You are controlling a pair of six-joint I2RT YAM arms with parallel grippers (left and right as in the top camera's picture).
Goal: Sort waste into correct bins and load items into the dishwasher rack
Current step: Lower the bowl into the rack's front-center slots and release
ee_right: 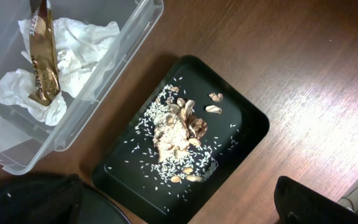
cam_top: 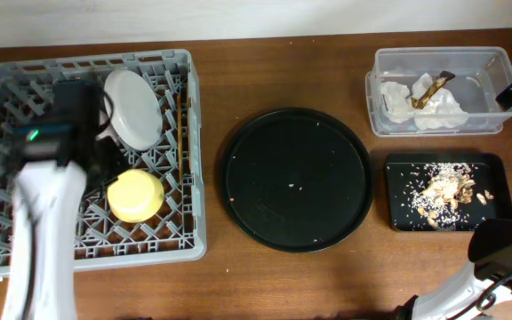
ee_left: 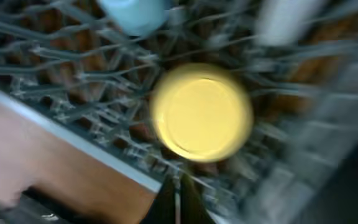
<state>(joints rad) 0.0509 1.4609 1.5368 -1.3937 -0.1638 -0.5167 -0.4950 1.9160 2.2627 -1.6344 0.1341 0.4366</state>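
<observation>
Hovering over the dishwasher rack [cam_top: 149, 252], which sits well left of the round black tray [cam_top: 294, 180], your left gripper [ee_left: 176, 198] has its fingers pressed together and nothing between them. It is blurred in the wrist view, so read that with some care.

Left of the round tray, in the rack:
- grey-white plate [cam_top: 136, 108], propped on edge toward the far side
- yellow bowl [cam_top: 135, 196], mouth down among the pegs, right below your left gripper
- chopsticks [cam_top: 179, 116], a thin wooden line along the wall nearest the round tray
- light blue cup [ee_left: 134, 12], seen only from the left wrist, beyond the bowl
- pink cup: you cannot find it in any view; the left arm may be covering it

Right of the round tray:
- clear tub [cam_top: 496, 62], far corner, holds the white tissue [cam_top: 398, 100] and the gold-brown wrapper [cam_top: 432, 89]
- shallow black tray [cam_top: 398, 169], near corner, holds the food scraps [cam_top: 443, 194]
- your right gripper [ee_right: 176, 202] hangs above that shallow tray, fingers spread wide, empty

The round tray itself carries nothing but a few pale specks.

Judgement: the sorting looks finished and the loading nearly so — only the pink cup needs confirming.
</observation>
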